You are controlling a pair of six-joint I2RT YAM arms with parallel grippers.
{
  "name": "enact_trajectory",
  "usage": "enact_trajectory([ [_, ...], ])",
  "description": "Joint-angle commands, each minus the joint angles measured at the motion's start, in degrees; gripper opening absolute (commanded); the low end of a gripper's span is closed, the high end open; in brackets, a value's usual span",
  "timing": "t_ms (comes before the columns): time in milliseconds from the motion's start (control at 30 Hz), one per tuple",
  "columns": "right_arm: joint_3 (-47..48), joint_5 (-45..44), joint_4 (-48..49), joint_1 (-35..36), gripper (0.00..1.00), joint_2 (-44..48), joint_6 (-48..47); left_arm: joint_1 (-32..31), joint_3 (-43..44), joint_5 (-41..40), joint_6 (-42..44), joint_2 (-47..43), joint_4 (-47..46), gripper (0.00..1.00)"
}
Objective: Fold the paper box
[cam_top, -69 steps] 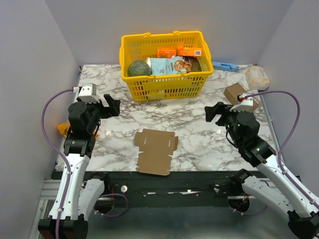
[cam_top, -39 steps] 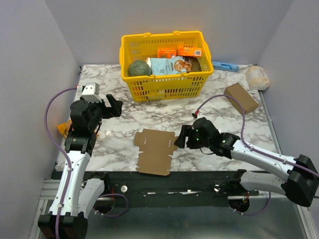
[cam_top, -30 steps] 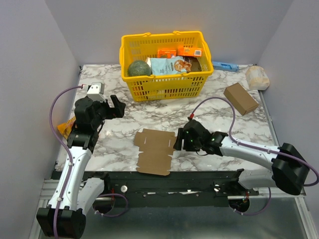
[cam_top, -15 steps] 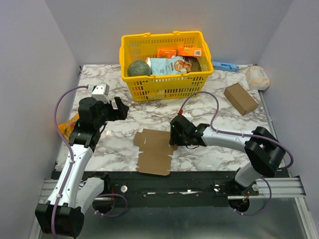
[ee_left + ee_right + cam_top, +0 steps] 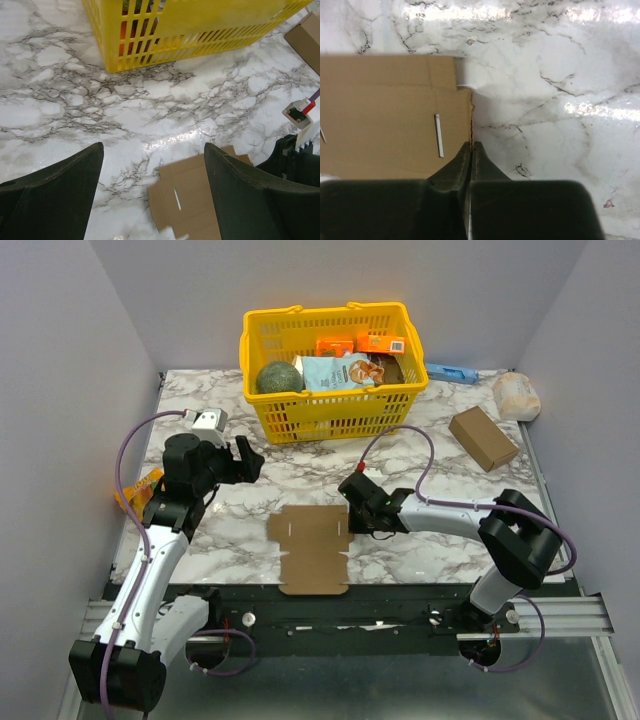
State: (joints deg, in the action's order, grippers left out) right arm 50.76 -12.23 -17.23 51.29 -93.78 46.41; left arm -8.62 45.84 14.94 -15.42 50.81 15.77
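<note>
Top external view: the paper box is lying flat and unfolded on the tabletop, at the middle of the near edge, with its near flap reaching that edge. Crease lines, slots and notched tabs are facing up.

The right arm is reaching across low from the right side. The right pincer is sitting with its tips at the right edge of the box. In the right wrist view its fingers are pressing together, and the seam between them is lining up with the cardboard edge. Whether any cardboard is caught between them cannot be told.

The left pincer is hovering above the tabletop, on the left half and farther back than the box. In the left wrist view its fingers are standing wide apart with nothing between them. Bare marble and the far left part of the box are showing below the gap.

A yellow basket is standing at the middle of the far edge, holding a green round item and several packets. A brown carton is lying near the right edge. An orange packet is sitting at the left edge.
</note>
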Motion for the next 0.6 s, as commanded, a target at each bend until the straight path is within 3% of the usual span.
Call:
enact_trajectory([
  [0,-0.7,-2.4,1.1,-0.8,0.0,1.1,-0.3,-1.7,1.5,5.9,0.8,2.3,-0.7,0.9],
  [167,-6.2,-3.1,2.0,-3.8,0.01,8.9,-0.1,-1.7,1.1,12.8,-0.7,4.5,-2.9,0.95],
  [567,-17.0,-4.6,3.3,-10.2,0.01,43.9,-1.4,-1.7,0.2,28.6,-3.9,9.2,-9.3,0.98],
])
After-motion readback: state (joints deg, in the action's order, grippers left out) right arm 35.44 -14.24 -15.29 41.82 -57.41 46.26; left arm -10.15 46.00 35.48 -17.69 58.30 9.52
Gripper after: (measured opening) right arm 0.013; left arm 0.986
